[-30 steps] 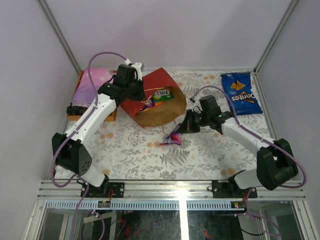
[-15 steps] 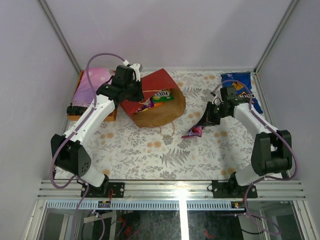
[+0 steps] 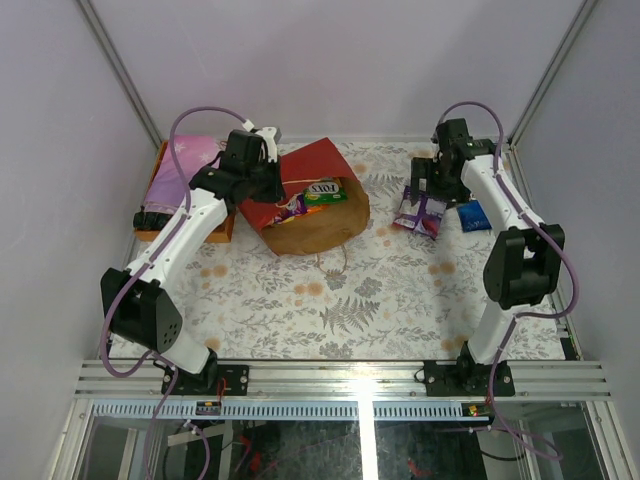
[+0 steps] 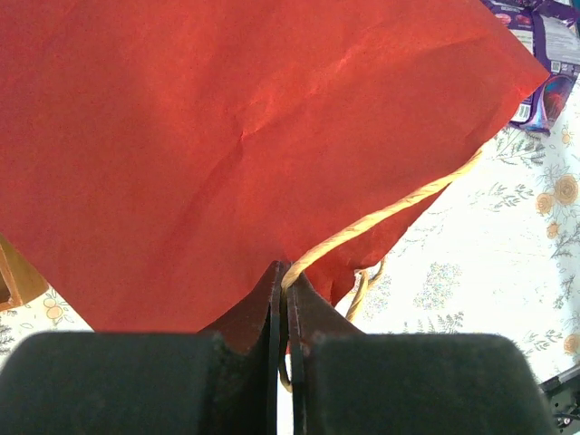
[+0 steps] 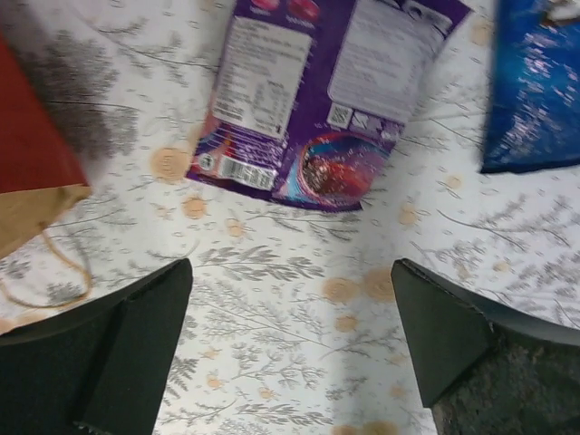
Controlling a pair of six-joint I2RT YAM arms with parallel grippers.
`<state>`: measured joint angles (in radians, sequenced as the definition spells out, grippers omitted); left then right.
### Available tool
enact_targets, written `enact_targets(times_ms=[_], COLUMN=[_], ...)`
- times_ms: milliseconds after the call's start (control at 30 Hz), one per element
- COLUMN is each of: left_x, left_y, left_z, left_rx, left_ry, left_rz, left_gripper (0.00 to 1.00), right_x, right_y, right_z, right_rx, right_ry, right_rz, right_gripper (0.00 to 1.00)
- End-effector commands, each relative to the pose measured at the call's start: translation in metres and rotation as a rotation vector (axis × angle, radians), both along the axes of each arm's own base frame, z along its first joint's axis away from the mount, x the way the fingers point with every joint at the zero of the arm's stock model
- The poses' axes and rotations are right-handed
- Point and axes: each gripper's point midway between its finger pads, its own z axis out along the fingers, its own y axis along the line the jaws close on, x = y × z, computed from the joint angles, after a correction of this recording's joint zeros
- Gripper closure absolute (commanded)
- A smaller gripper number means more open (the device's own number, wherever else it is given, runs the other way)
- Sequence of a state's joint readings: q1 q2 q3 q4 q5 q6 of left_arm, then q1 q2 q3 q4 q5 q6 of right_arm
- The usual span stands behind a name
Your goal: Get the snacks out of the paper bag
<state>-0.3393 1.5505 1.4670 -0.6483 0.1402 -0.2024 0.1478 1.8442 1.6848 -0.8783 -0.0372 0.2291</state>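
Note:
The red paper bag point(image 3: 310, 180) lies on its side with its brown mouth facing right. A green packet point(image 3: 326, 191) and a purple one point(image 3: 291, 206) show inside it. My left gripper point(image 3: 262, 172) is at the bag's back left edge. In the left wrist view that gripper point(image 4: 285, 272) is shut on the bag's string handle point(image 4: 381, 213), and red paper point(image 4: 227, 136) fills the frame. My right gripper point(image 3: 432, 188) hovers open at the back right, above a purple packet point(image 3: 420, 212) that lies flat and free. The right wrist view has the packet point(image 5: 326, 91) ahead of the open gripper point(image 5: 290, 335). A blue chip bag point(image 5: 535, 82) lies right of the packet.
An orange box under a pink-purple flowered cloth point(image 3: 185, 170) stands at the back left beside the left arm. The bag's corner point(image 5: 32, 136) and its loose string handle point(image 5: 54, 272) lie left of the right gripper. Frame walls close the back and sides.
My right arm swung from the bag's mouth to the back right carrying the purple packet, then opened; the packet now lies beside the blue chip bag. The left gripper kept its hold.

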Motion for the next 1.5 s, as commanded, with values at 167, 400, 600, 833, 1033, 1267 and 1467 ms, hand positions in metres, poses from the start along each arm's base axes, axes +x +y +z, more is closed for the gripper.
enact_targets(times_ms=[167, 400, 600, 833, 1033, 1267, 1467], left_x=[0.003, 0.000, -0.001, -0.002, -0.002, -0.002, -0.002], left_y=[0.004, 0.003, 0.006, 0.002, -0.002, -0.005, -0.007], left_z=[0.001, 0.000, 0.002, 0.000, 0.000, -0.002, -0.002], left_rx=[-0.004, -0.011, -0.004, -0.014, -0.034, -0.047, -0.056], left_ry=[-0.011, -0.012, -0.023, -0.012, -0.008, 0.002, 0.002], left_rz=[-0.011, -0.021, -0.017, -0.030, -0.045, -0.054, -0.060], left_gripper=[1.00, 1.00, 1.00, 1.00, 1.00, 1.00, 1.00], right_x=[-0.004, 0.025, 0.041, 0.065, 0.091, 0.118, 0.126], right_y=[0.008, 0.003, 0.009, 0.012, 0.008, -0.019, -0.018], right_z=[-0.019, -0.078, -0.108, -0.126, -0.129, -0.118, -0.027], right_rx=[0.104, 0.094, 0.098, 0.042, -0.045, -0.230, -0.332], right_ry=[-0.138, -0.152, -0.102, -0.027, 0.016, 0.029, -0.169], right_rz=[-0.137, -0.236, -0.224, -0.082, 0.070, 0.177, 0.152], right_gripper=[0.15, 0.28, 0.24, 0.17, 0.15, 0.00, 0.00])
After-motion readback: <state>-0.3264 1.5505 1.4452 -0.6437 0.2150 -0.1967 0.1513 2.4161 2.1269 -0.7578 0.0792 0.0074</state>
